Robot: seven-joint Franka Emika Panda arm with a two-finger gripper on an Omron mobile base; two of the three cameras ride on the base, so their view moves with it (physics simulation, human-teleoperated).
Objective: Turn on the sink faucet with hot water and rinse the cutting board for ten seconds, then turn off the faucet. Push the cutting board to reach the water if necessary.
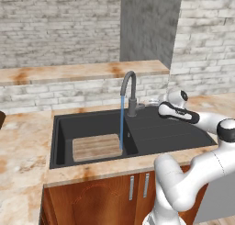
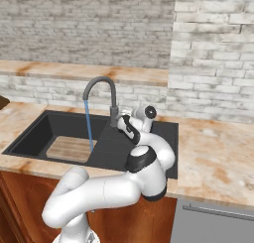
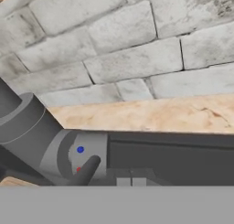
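Water [image 1: 122, 123] running from the faucet [image 1: 130, 93] into the sink [image 1: 62, 127], so turning on looking done. Board [image 1: 97, 147] lying flat in the basin, stream landing at its right edge, barely wetting it; pushing perhaps needed. Gripper [image 1: 153, 103] hovering just beside the lever [image 3: 85, 171]; jaw state impossible to tell. Rinsing and shutting off remaining.

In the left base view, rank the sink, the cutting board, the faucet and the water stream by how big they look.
Largest to smallest in that view:
1. The sink, spanning most of the counter.
2. The cutting board, lying in the left basin.
3. The sink faucet, tall but slim.
4. The water, a thin blue line ending at the board's right edge.
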